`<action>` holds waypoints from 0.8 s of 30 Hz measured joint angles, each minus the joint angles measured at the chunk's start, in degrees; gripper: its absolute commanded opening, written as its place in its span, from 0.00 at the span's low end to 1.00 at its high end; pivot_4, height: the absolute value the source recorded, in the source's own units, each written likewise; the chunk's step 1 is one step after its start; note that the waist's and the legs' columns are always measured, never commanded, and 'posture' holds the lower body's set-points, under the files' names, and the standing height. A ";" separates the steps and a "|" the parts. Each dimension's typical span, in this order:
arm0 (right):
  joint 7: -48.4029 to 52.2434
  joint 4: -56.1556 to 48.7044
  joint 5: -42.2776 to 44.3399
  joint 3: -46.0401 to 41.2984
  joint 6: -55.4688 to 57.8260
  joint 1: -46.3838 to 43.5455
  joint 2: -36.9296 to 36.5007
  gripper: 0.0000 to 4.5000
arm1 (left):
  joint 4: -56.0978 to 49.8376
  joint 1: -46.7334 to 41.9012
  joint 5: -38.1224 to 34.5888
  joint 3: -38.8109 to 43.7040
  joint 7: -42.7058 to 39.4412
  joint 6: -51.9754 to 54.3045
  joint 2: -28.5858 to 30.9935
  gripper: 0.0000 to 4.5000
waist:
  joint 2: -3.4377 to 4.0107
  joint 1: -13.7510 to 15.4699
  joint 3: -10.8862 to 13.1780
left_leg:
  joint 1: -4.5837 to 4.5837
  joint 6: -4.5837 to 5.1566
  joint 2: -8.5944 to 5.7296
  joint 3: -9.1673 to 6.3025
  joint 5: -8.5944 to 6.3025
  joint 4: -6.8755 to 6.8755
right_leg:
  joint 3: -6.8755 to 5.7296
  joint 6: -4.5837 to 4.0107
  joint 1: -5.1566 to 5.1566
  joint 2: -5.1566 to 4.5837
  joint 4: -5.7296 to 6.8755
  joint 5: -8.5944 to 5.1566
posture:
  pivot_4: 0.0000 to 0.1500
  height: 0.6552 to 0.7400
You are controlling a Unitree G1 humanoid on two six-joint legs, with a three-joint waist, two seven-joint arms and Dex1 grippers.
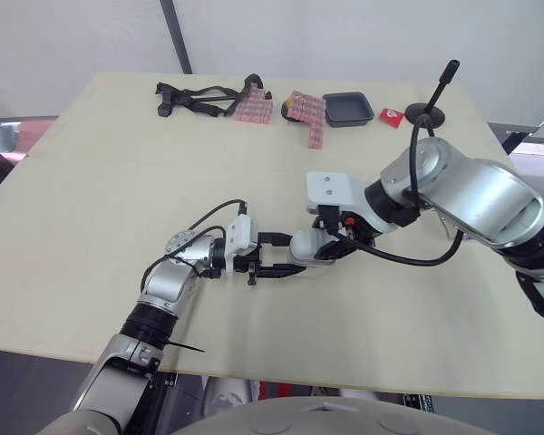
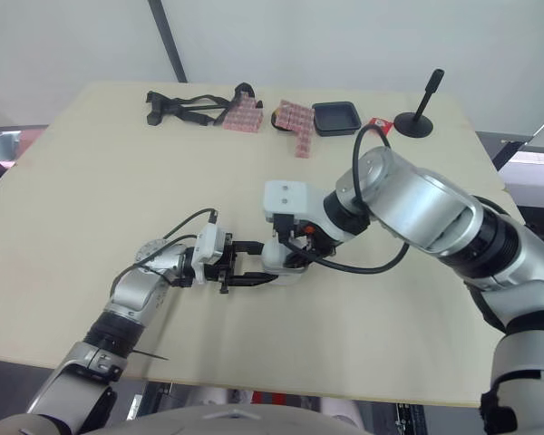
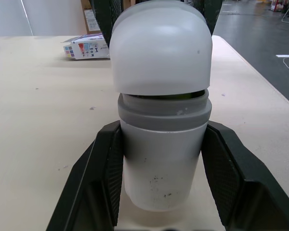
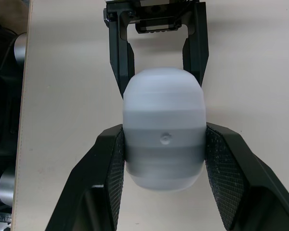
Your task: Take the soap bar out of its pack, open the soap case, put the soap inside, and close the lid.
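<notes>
So your soap case (image 3: 161, 144) sits between both pincers near the front middle of the table (image 1: 91, 227), upright with the lid on top. It's held up in the air, well clear of the wood. Your left gripper (image 3: 161, 132) is clamped on the white base (image 3: 159, 178), with a pad flat against each side. Your right gripper (image 4: 164, 132) is pinched on the domed lid (image 3: 161, 53) from the other end. Both are closed right onto the plastic with no slack.

To me it looks like a hard, smooth, light shell: stiff, no give, and pretty slippery. The dome tapers, so I'd guess pads set too near the rounded end will squirt off. You're better off gripping the straight wall close to the grey collar (image 3: 164, 115). Go easy on the squeeze too, since a thin shell probably flexes and binds the lid.

There's a thin gap between lid and collar, so the lid isn't seated. Something dark and greenish shows in there, but you can't call it soap from this. Keep any push or pull dead straight along the case's length.

The little printed pack (image 3: 86, 48) lies well apart at the table's far side, and I can't tell if it's empty
</notes>
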 measured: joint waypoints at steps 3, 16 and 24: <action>-0.02 0.03 0.00 0.06 0.06 -0.02 0.03 0.43 | 0.00 0.00 0.02 0.00 0.00 0.00 0.00 0.42 | 0.00 -0.02 0.00 | 0.01 0.00 0.00 0.00 0.00 0.00 | 0.00 0.00 0.01 0.00 0.00 0.00 | 1.00 1.00; -0.34 0.22 0.05 0.13 0.31 -0.03 0.35 0.67 | 0.00 0.00 0.01 -0.01 0.00 0.00 0.03 0.42 | 0.00 -0.06 -0.01 | 0.03 -0.01 0.00 0.01 0.01 -0.02 | 0.01 0.00 0.01 0.00 0.00 0.00 | 1.00 1.00; -0.44 0.90 0.87 1.82 0.36 0.59 0.88 1.00 | 0.00 0.00 -0.05 -0.05 0.02 0.00 -0.02 0.42 | 0.01 0.08 0.00 | 0.00 -0.01 0.00 0.01 0.01 -0.03 | -0.01 0.00 0.01 0.00 -0.03 0.00 | 1.00 1.00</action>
